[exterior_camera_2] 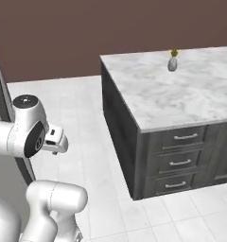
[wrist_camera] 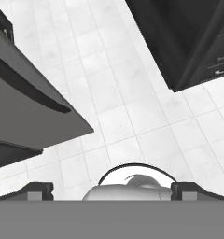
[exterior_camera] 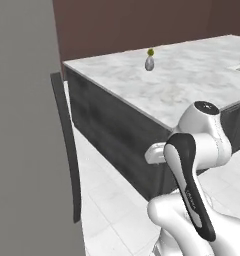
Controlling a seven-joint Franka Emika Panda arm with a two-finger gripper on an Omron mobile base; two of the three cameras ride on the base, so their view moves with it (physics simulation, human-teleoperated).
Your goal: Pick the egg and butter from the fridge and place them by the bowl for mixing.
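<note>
Fridge (exterior_camera: 22,125) is cropped at the left edge of the left base view (door shut, interior hidden); hand view shows gripper (wrist_camera: 111,190) jaws spread wide, empty.

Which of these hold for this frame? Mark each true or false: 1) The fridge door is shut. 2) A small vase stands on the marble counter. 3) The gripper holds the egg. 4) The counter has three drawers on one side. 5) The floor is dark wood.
1) True: the fridge presents a closed grey front with its dark handle running down it.
2) True: a small vase stands upright on the counter.
3) False: the gripper is open and empty, looking down at the floor.
4) True: three drawers are stacked on the counter's near side.
5) False: the floor is light tile.
</note>
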